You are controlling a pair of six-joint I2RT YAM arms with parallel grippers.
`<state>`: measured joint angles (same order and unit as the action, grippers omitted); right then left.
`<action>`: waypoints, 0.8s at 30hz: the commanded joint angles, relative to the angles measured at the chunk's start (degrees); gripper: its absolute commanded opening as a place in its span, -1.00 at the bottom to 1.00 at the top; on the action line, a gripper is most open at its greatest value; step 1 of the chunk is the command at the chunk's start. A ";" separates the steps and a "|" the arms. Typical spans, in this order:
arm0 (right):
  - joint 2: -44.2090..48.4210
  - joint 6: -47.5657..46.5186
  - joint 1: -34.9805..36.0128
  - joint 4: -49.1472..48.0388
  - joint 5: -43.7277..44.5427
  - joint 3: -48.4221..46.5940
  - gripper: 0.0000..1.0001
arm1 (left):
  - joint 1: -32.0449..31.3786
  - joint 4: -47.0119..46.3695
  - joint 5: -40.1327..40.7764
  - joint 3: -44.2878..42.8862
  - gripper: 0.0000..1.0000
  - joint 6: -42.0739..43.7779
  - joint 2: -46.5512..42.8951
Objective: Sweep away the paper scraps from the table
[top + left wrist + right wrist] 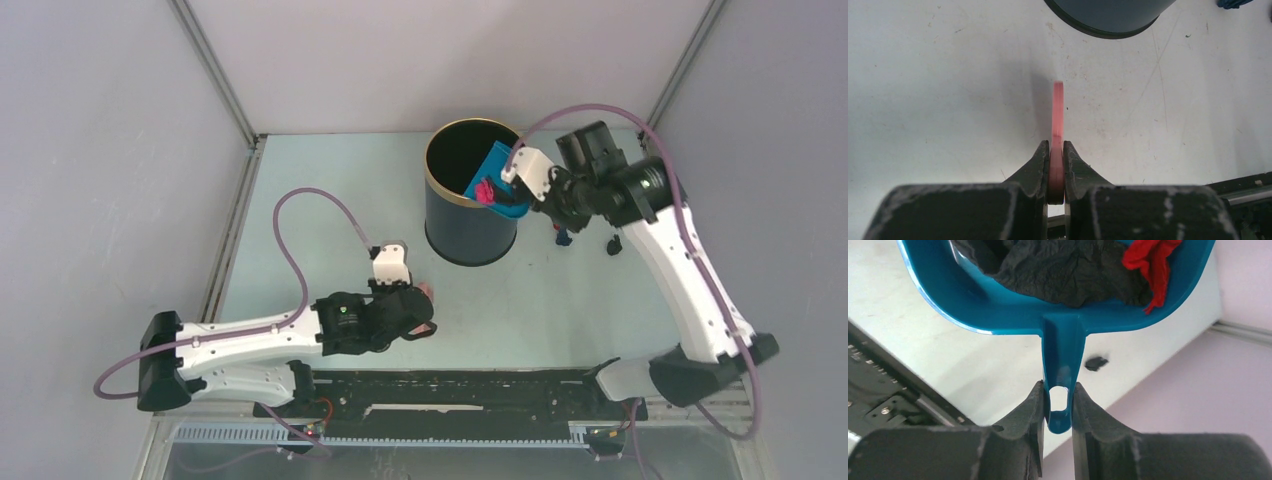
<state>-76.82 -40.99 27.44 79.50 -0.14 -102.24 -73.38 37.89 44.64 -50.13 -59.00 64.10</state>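
Right gripper [1058, 390] clamped on the handle of blue dustpan [998, 305], pan tilted at the rim of bin [470, 215]; black and red paper scraps [1068, 270] lie in pan; one black scrap [1096, 362] on table [938, 90]; left gripper [1056, 147] pinches pink brush [1058, 107].

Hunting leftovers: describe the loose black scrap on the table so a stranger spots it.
Find the dark round bin on the table. Right of it, by the right arm, lie two scraps. The black scrap is the one nearer the right wall; the blue scrap sits nearer the bin.
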 commanded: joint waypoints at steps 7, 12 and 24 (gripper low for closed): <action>-15.41 -4.86 2.86 -6.16 27.05 -18.89 -1.00 | -0.22 -3.41 -1.40 3.33 -1.00 -1.44 -3.42; -15.90 -22.57 6.39 -16.90 42.06 -14.02 -1.00 | -0.28 -3.93 -1.58 3.20 -1.00 -0.29 -3.42; -3.54 -73.67 6.34 -82.05 48.45 23.11 -1.00 | -0.27 -6.33 -2.89 3.55 -1.00 0.82 -2.18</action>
<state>-84.03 -96.36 34.04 21.15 45.41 -82.21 -73.38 33.93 42.61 -47.03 -58.81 61.52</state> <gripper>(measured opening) 0.279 0.119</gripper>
